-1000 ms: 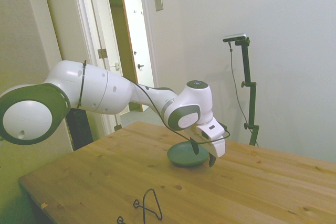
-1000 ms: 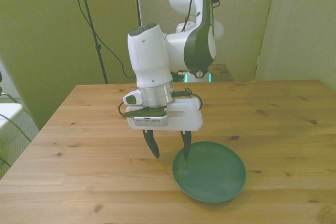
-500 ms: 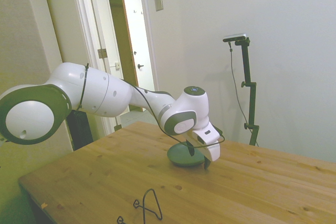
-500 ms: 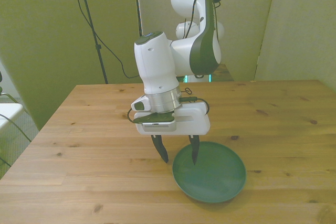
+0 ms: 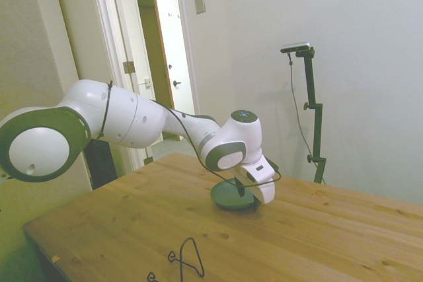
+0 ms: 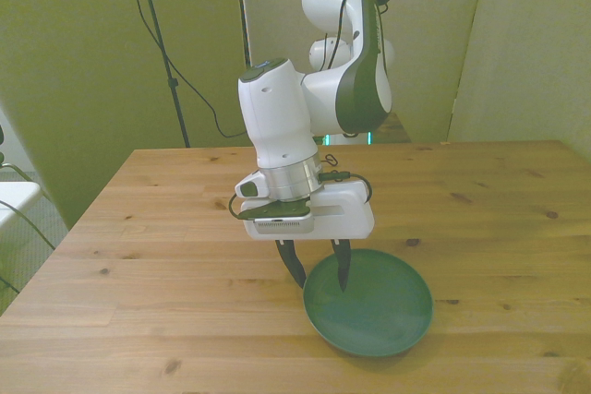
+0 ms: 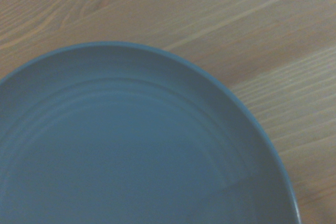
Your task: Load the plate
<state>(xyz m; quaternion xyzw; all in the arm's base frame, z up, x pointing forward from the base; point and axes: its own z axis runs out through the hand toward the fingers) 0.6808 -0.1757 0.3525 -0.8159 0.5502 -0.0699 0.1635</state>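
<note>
The plate point(image 6: 379, 311) is a round grey-teal dish lying flat on the wooden table near the front edge; it also shows in the side view as the plate point(image 5: 228, 196) and fills the wrist view as the plate point(image 7: 131, 150). My gripper point(image 6: 320, 276) points down and straddles the plate's rim on the front view's left side, one finger point(image 6: 343, 269) inside the dish and the other point(image 6: 295, 268) just outside. The fingers stand apart, open, with the rim between them. In the side view the gripper point(image 5: 250, 197) sits low at the plate.
A small black wire stand point(image 5: 187, 259) sits near the table's near corner in the side view. An open door point(image 5: 168, 51) lies behind the table.
The gripper has moved only slightly, and its fingers still straddle the rim. The plate has not moved.
</note>
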